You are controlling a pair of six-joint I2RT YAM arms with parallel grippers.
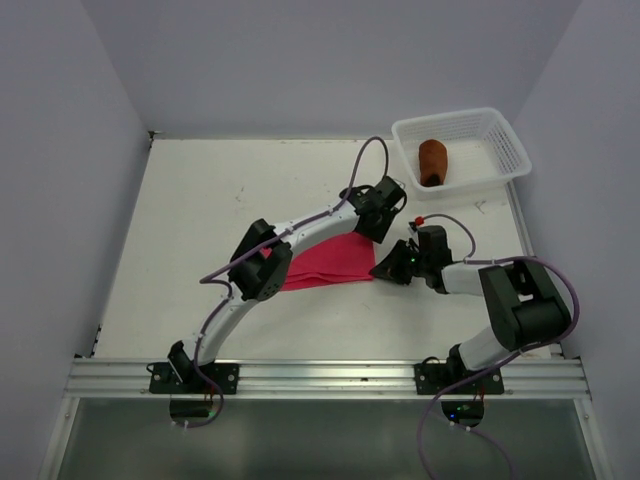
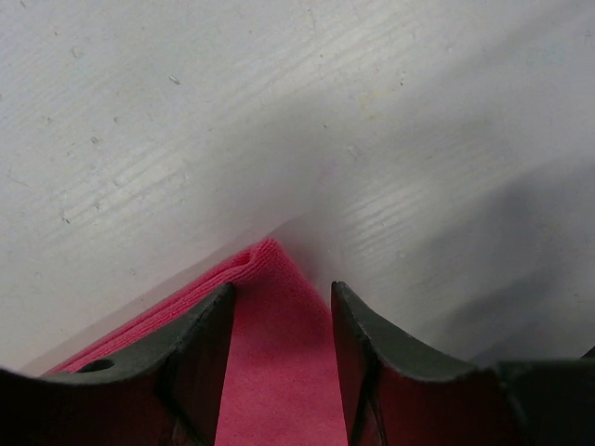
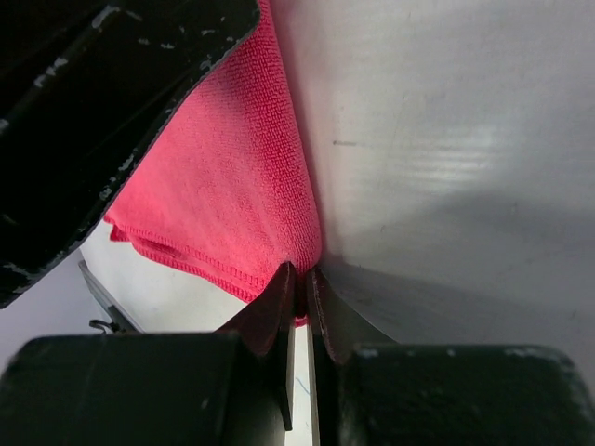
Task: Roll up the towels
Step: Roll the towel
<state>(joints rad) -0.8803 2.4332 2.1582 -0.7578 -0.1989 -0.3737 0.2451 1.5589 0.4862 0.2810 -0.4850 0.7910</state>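
Note:
The pink towel (image 1: 325,264) lies folded flat mid-table. My left gripper (image 1: 378,220) is at its far right corner. In the left wrist view the left gripper (image 2: 282,302) is open, and its fingers (image 2: 200,344) straddle the towel's folded corner (image 2: 270,372). My right gripper (image 1: 392,268) is at the near right corner. In the right wrist view the right gripper (image 3: 302,276) is shut on the hemmed edge of the pink towel (image 3: 232,186). The rust-brown towel (image 1: 432,162) sits rolled in the basket.
The white mesh basket (image 1: 505,150) stands at the far right corner of the table. A black part of the left arm (image 3: 93,111) hangs close over the towel in the right wrist view. Grey walls close in the table on both sides.

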